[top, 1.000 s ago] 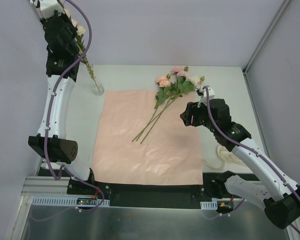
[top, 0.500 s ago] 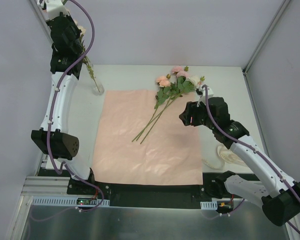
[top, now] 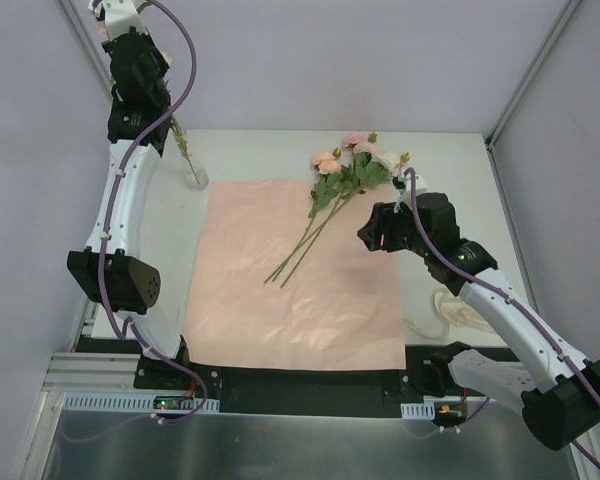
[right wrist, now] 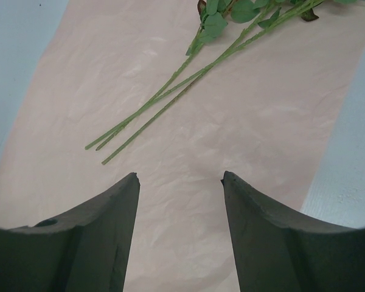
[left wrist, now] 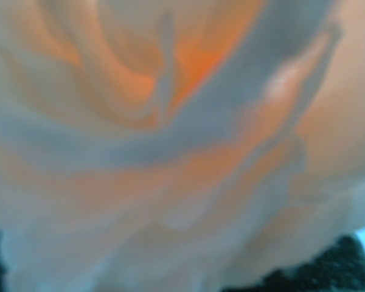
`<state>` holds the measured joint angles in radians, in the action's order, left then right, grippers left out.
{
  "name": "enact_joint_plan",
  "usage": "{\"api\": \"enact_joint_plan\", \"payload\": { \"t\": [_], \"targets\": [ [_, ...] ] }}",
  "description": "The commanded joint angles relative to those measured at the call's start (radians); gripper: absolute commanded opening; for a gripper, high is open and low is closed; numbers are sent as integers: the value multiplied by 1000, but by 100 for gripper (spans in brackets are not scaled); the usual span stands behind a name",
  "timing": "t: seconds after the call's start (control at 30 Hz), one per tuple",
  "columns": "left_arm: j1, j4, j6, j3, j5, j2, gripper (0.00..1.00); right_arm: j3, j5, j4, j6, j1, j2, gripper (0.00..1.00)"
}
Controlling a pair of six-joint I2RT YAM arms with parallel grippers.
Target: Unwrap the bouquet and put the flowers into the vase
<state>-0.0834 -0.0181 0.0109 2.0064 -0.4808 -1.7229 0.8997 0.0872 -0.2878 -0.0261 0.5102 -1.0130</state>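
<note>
Pink paper point(top: 290, 290) spread: we lower left gripper point(top: 148, 75), clamped on a rose point(left wrist: 170, 121), to drop stem in vase point(top: 194, 176); right gripper point(right wrist: 179, 182) half-open, empty.

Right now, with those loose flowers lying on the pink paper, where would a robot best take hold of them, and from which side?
Probably the bare lower stems, from straight above. They lie flat and nearly parallel on the paper, so the open right gripper could straddle them crosswise. The blooms at the far end look bulky and easy to crush.
</note>
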Motion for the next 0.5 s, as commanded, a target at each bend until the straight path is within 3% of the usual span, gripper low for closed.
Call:
{"api": "enact_joint_plan", "payload": {
  "t": [0.0,0.47],
  "targets": [
    [11,-42,-34,12,-4,-12,0,50,19,29,-18,-9,-4,60],
    [11,-40,-22,-6,-1,-63,0,56,34,22,-29,-21,-10,60]
  ]
}}
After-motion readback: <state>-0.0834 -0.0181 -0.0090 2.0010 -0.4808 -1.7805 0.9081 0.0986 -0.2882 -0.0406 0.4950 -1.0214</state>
